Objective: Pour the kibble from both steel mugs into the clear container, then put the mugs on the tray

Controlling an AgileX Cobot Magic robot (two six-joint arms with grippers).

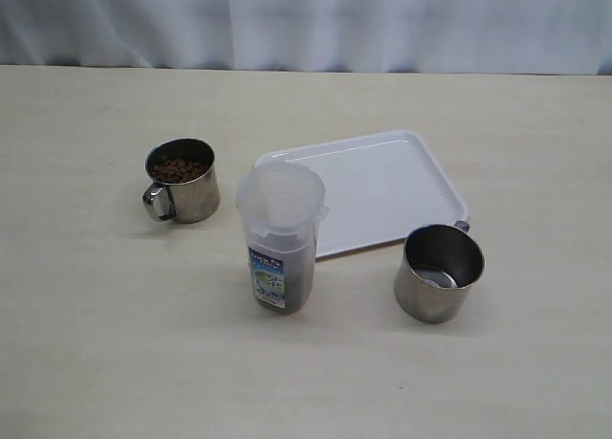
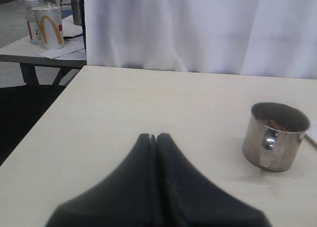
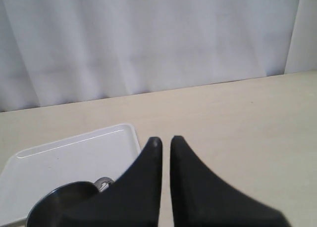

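One steel mug (image 1: 180, 179) stands left of the clear container (image 1: 280, 236) and holds brown kibble (image 1: 179, 169). The container stands upright with a dark layer of kibble low inside it. The other steel mug (image 1: 438, 272) stands at the right, by the white tray's (image 1: 382, 186) front corner, and its shiny bottom shows. Neither gripper appears in the exterior view. In the left wrist view my left gripper (image 2: 155, 136) is shut and empty, apart from the kibble mug (image 2: 275, 135). My right gripper (image 3: 166, 139) is shut and empty, near the other mug (image 3: 59, 202) and the tray (image 3: 64, 158).
A white curtain (image 1: 306, 23) hangs behind the table's far edge. In the left wrist view the table's side edge (image 2: 39, 118) drops to a dark floor, and beyond it stands another table with a paper cup (image 2: 49, 26) and a bottle (image 2: 31, 20).
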